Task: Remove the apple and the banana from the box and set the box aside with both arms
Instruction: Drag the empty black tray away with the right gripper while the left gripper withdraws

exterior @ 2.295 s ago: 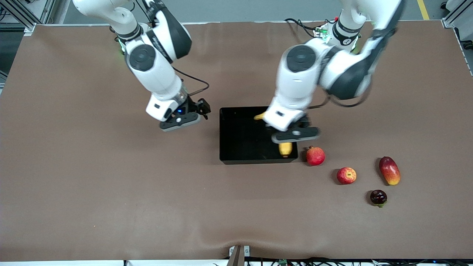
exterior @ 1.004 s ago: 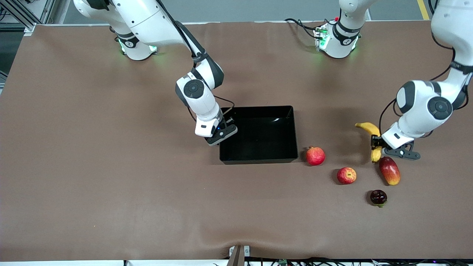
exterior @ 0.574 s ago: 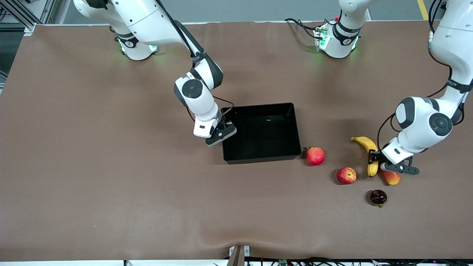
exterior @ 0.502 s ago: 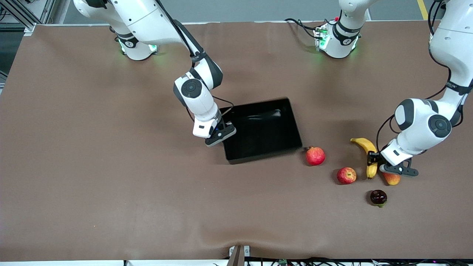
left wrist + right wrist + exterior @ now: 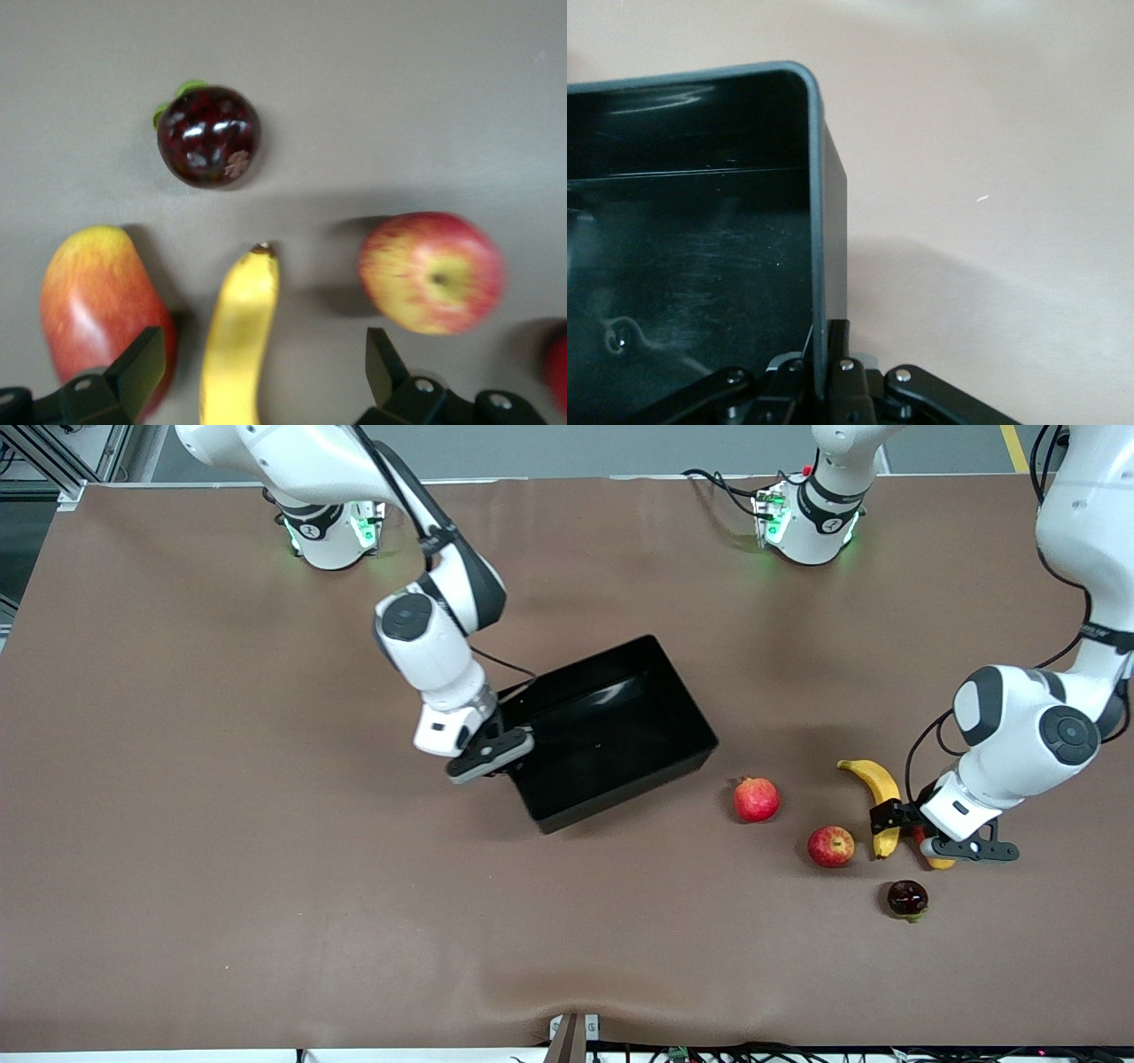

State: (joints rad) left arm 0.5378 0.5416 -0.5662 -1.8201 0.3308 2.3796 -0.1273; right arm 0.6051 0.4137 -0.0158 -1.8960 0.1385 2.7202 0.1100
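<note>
table [image 5: 221,824]: brown mat cover | floor [image 5: 576,452]: grey, yellow line | light: even

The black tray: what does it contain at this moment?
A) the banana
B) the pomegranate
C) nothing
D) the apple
C: the black tray shows only its bare glossy floor, while the banana, the apple and the pomegranate all lie on the table toward the left arm's end.
</note>
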